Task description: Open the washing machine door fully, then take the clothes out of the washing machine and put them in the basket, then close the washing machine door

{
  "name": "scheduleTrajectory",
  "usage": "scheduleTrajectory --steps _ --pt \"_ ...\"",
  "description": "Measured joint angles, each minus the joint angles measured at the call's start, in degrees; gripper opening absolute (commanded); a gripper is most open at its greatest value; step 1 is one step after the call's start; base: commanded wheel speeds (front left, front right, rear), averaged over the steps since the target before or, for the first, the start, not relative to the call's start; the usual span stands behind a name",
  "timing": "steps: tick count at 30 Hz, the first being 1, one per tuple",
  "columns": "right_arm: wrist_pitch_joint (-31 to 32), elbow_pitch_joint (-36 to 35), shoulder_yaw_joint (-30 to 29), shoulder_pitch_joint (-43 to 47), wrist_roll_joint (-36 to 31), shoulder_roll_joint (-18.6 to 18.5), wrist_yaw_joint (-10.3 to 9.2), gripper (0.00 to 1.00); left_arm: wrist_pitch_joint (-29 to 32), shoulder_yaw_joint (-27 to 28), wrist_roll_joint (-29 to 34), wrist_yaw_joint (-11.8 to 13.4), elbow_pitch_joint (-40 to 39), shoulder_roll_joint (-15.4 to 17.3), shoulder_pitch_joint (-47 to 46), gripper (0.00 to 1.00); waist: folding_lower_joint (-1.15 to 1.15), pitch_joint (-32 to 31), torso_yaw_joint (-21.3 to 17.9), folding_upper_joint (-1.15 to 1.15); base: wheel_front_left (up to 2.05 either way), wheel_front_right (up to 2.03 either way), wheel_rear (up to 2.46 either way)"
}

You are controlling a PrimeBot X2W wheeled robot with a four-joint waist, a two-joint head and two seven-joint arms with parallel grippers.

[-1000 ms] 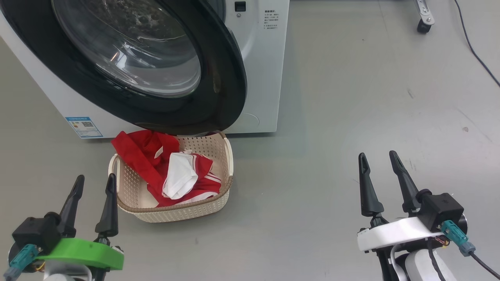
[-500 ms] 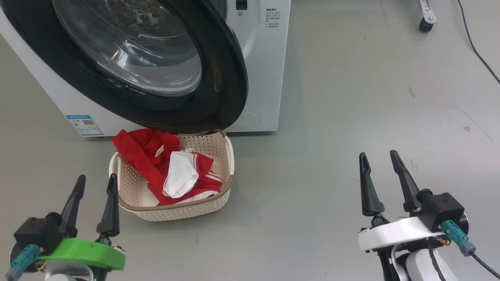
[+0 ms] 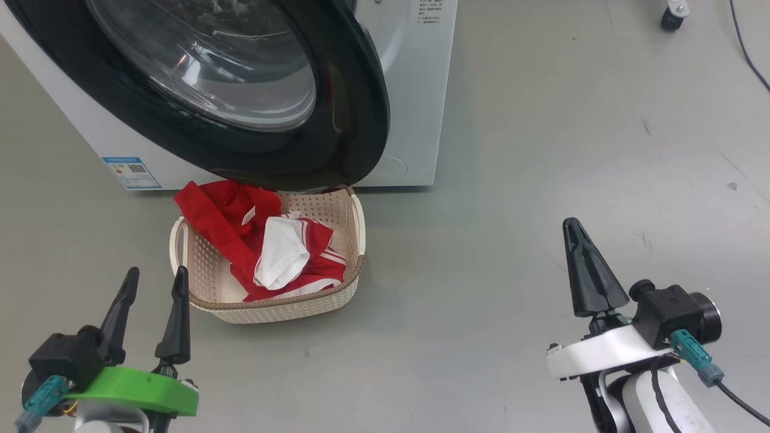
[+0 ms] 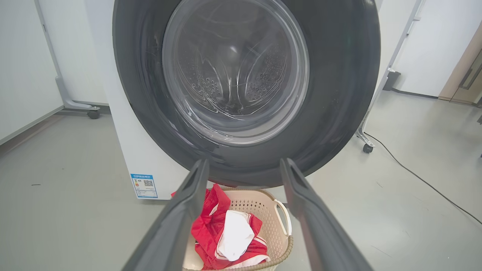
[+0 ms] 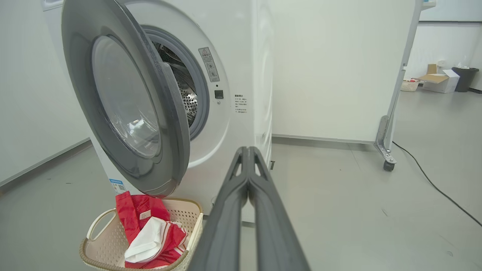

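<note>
A: The right claw [image 3: 571, 227] is pressed together, both fingers meeting in one dark spike with nothing between them. And the left claw [image 3: 157, 273]?

B: Spread wide and empty, low at the left of the head view. Its own wrist view looks between the fingers [image 4: 177, 226] straight at the washing machine door [image 4: 339, 94], face-on, so the gap behind the door is hidden there.

A: The right wrist view has the door side-on. It stands ajar, and past its edge a slice of steel drum [image 5: 186, 98] and the grey ring [image 5: 201, 88] show.

B: Where are the clothes [image 3: 228, 222]?

A: In the basket [image 3: 277, 300], on the floor [image 3: 511, 180] close against the washing machine [image 3: 415, 90]. They are red with a white fold on top, and one red end drapes over the back-left rim. The basket sits near the left claw, ahead of it and slightly to the right. The right claw is well apart, off to the right.

B: Anything in the way?

A: The door's lower rim hangs over the basket's rear edge. Around it are a blue label [image 3: 131, 172] on the machine's front, and a cable [image 3: 746, 51] and caster wheel [image 3: 671, 18] at far right. The right wrist view adds a cardboard box [image 5: 440, 81] and a black bin [image 5: 465, 79] by the far wall.
</note>
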Motion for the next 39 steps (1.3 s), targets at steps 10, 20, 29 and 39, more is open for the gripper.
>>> scheduleTrajectory --steps 10,20,29,39 --pt "2.15 -0.84 6.94 -8.78 -5.27 -2.68 2.56 0.0 0.0 -1.49 0.01 -0.01 -1.01 -0.01 -1.33 1.0 0.0 4.32 1.94 0.0 0.0 0.0 0.0" --pt "7.14 1.51 11.38 -21.87 -6.56 -2.91 3.54 0.0 0.0 -2.66 -0.01 -0.07 -1.93 -0.87 -6.78 1.0 0.0 10.64 6.21 0.0 0.0 0.0 0.0" --pt "8.86 5.88 12.16 -29.68 -7.0 -3.59 4.02 0.0 0.0 -3.21 -0.98 -0.07 -1.87 -1.36 -9.6 1.0 0.0 15.69 10.34 0.0 0.0 0.0 0.0" --pt "9.1 10.54 12.84 -36.06 -6.8 -3.76 4.03 0.0 0.0 -2.72 -2.57 -0.08 -1.62 -1.23 -11.22 1.0 0.0 20.12 12.75 0.0 0.0 0.0 0.0"
